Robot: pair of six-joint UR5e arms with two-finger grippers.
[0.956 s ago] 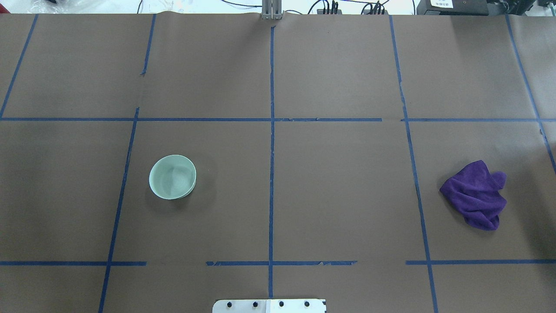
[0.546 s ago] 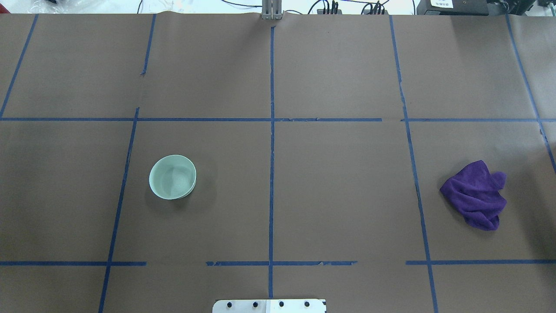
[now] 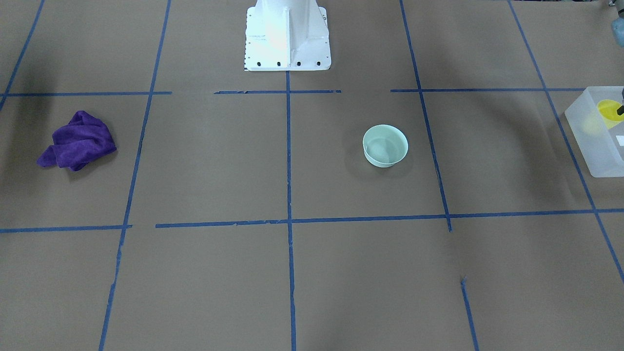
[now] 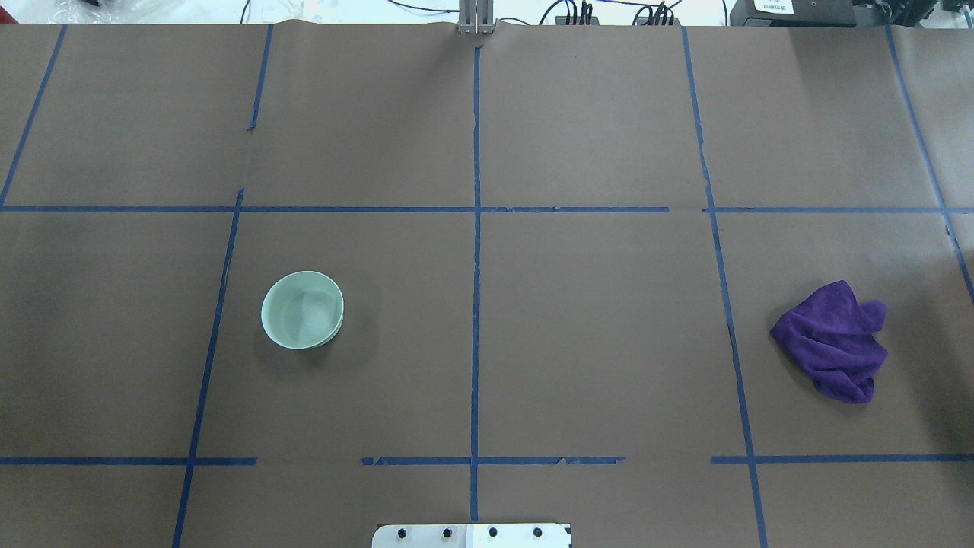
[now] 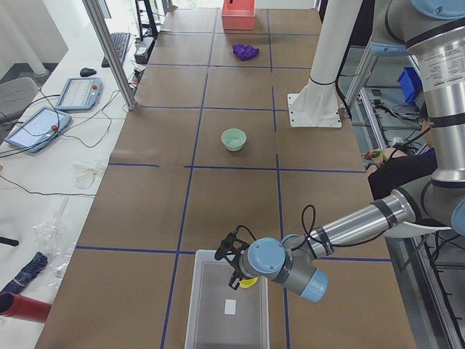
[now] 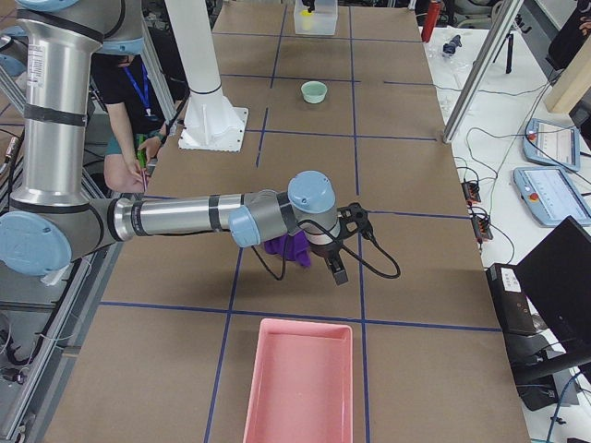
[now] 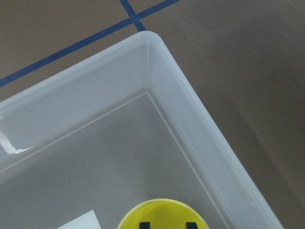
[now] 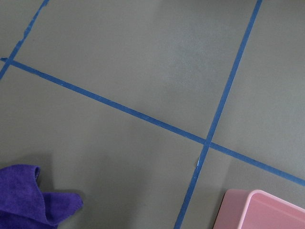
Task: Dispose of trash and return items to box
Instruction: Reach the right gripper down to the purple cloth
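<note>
Exterior right: cloth (image 6: 294, 251) (part-hidden) behind arm (image 6: 185, 217)

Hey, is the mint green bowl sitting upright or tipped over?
Upright: the bowl rests on its base on the table, open mouth facing up, and it looks empty.

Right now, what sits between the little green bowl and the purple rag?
Nothing but brown table cover crossed by blue tape lines. The overhead view shows the stretch from mint-green bowl to purple cloth bare.
</note>
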